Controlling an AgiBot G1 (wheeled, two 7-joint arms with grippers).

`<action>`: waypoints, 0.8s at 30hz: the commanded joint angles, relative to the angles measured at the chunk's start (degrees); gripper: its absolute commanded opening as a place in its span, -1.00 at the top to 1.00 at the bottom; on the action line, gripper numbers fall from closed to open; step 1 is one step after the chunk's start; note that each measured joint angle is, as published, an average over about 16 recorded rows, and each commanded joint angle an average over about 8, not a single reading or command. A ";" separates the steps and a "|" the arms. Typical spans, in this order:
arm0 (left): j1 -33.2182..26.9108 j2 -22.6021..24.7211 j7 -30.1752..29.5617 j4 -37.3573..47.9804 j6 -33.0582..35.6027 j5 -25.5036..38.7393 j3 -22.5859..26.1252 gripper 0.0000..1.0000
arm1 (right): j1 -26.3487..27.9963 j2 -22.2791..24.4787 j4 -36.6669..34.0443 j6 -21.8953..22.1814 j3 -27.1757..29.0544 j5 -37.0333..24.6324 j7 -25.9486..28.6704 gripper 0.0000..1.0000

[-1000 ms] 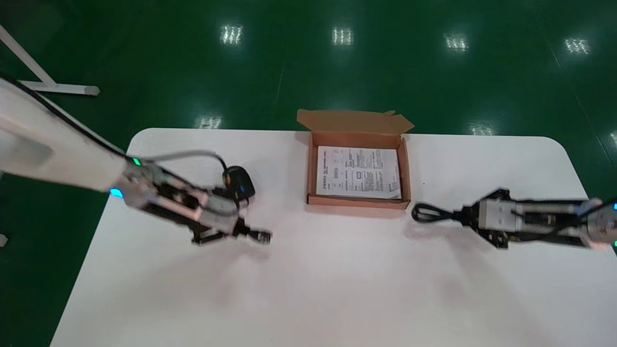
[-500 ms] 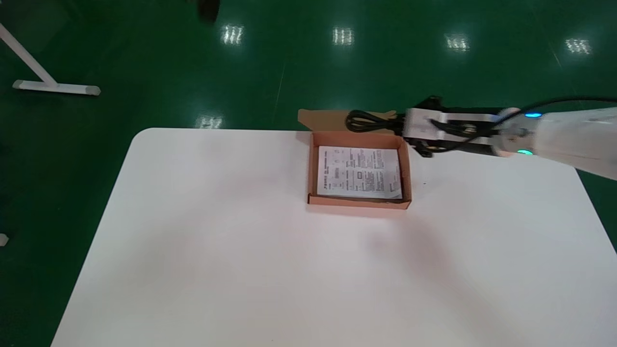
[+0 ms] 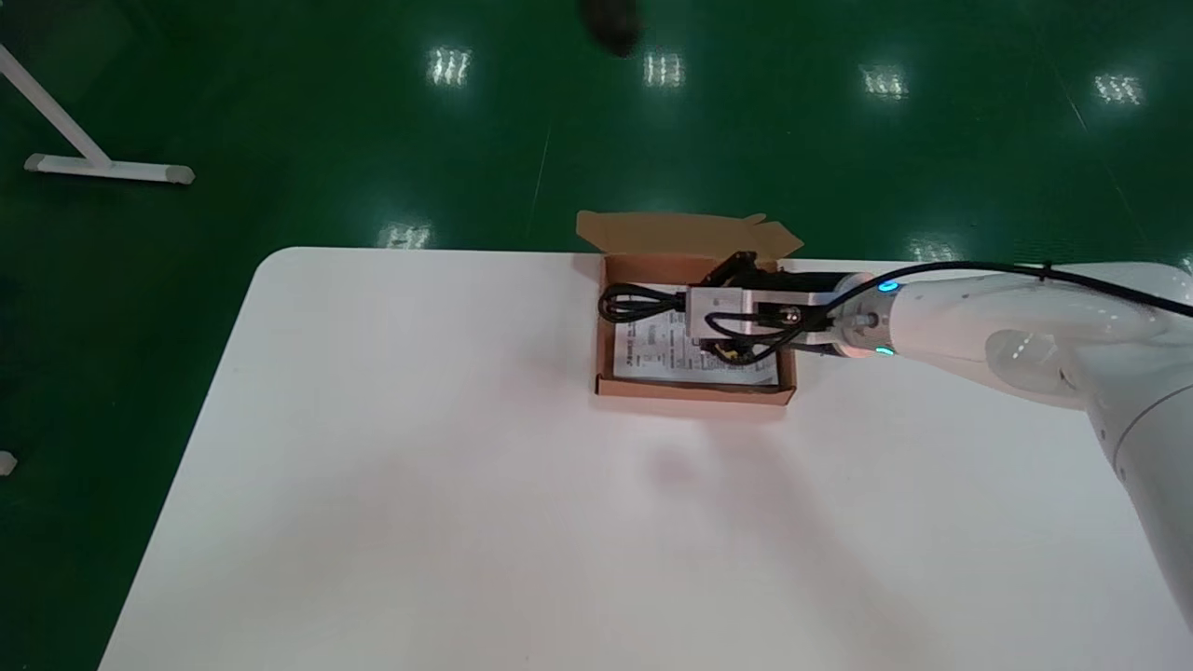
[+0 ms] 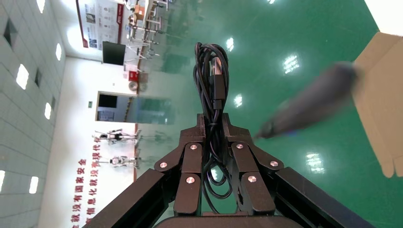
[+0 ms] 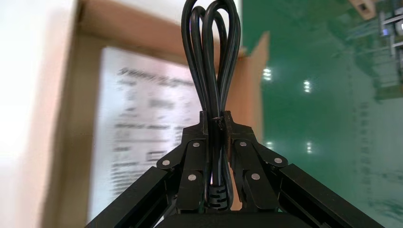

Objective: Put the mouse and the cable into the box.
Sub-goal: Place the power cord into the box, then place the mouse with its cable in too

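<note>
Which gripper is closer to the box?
Right. The right gripper, clamped on the cable, hangs over the box. The left gripper, clamped on a second cable bundle, is clear of it; its wrist view catches only the flap.

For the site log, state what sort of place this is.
Probably a factory or lab hall: a glossy green floor mirroring ceiling lights, red wall lettering and distant workbenches beyond the left gripper, clamped on the mouse cord. The right gripper holds the cable over the box.
</note>
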 commanded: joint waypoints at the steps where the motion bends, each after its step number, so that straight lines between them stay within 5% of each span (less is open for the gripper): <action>1: -0.12 0.39 1.34 0.84 0.15 -0.49 -0.32 1.00 | -0.45 -0.21 -0.75 0.46 -0.05 -0.08 -0.98 0.51; 7: 0.14 0.94 2.89 1.78 -1.18 -0.58 -0.28 1.00 | -0.09 -0.38 -2.19 0.03 -0.28 -0.41 -1.36 -0.95; 15: 2.30 1.70 2.88 -0.25 -2.95 -0.90 0.07 1.00 | 1.02 0.68 -3.09 -0.41 0.41 0.57 -0.75 -1.00; 24: 12.53 2.44 0.68 -4.85 -3.69 -3.83 0.60 1.00 | 6.98 8.87 -4.28 -0.73 2.89 4.21 4.22 -1.00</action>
